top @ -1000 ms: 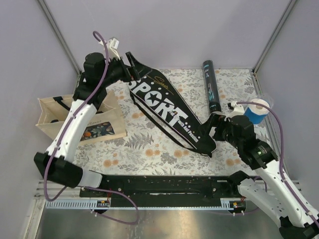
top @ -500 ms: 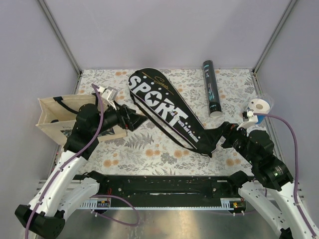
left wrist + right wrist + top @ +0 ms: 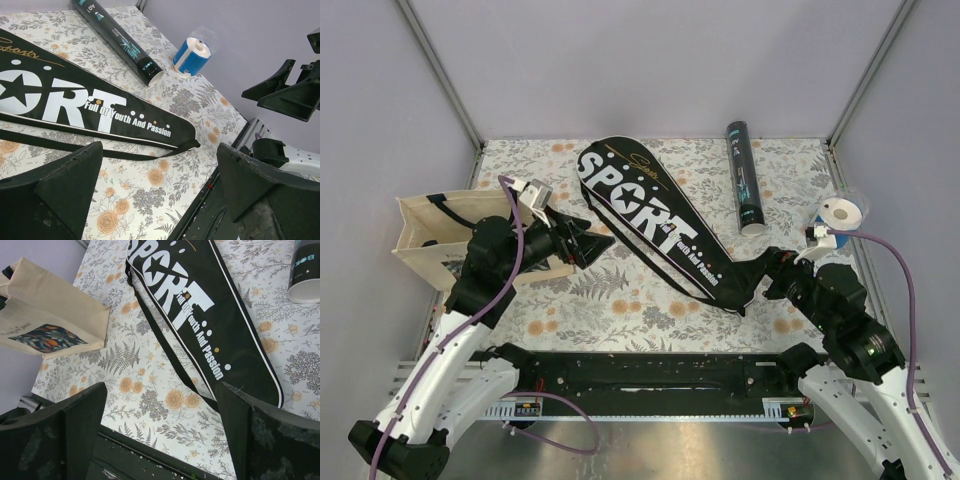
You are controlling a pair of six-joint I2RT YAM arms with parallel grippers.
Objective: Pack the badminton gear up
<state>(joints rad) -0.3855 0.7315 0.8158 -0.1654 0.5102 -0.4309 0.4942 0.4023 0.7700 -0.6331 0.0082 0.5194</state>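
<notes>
**Item 1, black "SPORT" cover** [image 3: 655, 225]: lies flat across the floral table [image 3: 620, 300], wide head toward 11 o'clock and narrow end toward 4 o'clock. A second ago it lay in the same place; it has not moved since.

**Item 2, black tube** [image 3: 744, 178]: lies at 1 o'clock, apart from the cover, unmoved.

**Item 3, left gripper** [image 3: 592, 236]: drawn back from the far corner to 9 o'clock beside the cover's head. Jaws spread wide, holding nothing.

**Item 4, right gripper** [image 3: 752, 275]: at 4 o'clock, just beside the narrow end. Jaws wide apart, empty.

**Racket, shuttlecocks:** not in view.

**Assessment:** the cover has lain still with both grippers open, leaving the tube the likely next piece.
</notes>
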